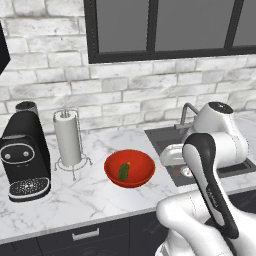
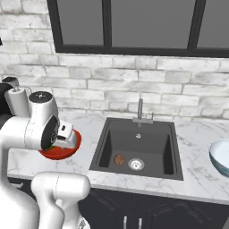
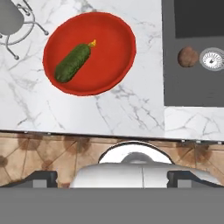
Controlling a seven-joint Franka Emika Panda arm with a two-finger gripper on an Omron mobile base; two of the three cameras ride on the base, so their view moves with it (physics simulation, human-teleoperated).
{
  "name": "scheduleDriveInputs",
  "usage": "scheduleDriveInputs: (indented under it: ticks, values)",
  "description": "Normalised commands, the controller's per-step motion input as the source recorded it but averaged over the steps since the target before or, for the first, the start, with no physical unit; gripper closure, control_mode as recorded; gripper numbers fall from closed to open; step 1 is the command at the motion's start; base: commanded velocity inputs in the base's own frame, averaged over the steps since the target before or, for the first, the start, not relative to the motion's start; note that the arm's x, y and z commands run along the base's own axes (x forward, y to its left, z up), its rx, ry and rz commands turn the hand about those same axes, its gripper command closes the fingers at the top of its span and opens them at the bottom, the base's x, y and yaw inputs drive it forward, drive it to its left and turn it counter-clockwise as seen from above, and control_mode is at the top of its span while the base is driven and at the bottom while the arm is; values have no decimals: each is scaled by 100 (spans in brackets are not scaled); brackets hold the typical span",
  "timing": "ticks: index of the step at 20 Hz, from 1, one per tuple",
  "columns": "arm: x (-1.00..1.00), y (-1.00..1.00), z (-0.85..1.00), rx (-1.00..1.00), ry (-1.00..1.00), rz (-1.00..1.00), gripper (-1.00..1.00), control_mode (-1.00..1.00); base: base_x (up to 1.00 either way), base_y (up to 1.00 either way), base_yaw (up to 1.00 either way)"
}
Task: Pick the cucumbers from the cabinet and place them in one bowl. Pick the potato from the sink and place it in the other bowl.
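One cucumber (image 3: 72, 63) lies in the red bowl (image 3: 118, 30); gripper (image 3: 112, 180) spread, empty — reaching low for the potato (image 3: 188, 57), it could clip the sink (image 3: 192, 94) wall.

A black coffee machine (image 1: 24, 155) stands at nine o'clock on the marble counter (image 1: 75, 200), with a paper towel holder (image 1: 68, 140) just beside it toward three o'clock. At twelve o'clock, a dark-framed window (image 1: 170, 30) sits in the white brick wall (image 1: 50, 75).
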Motion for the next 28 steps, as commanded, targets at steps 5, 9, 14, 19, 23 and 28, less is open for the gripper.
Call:
scheduleDriveInputs:
  ticks: [5,9,14,19,23,28]
  values:
    - [-37,-30,7,0,7,-4,-100,-100,0,0,0]
    - [0,0,0,0,0,0,-100,-100,0,0,0]
    - [0,0,0,0,0,0,-100,-100,0,0,0]
    - [0,0,0,0,0,0,-100,-100,0,0,0]
    - [0,0,0,0,0,0,-100,100,-2,0,0]
    - [0,0,0,0,0,0,-100,100,-83,11,0]
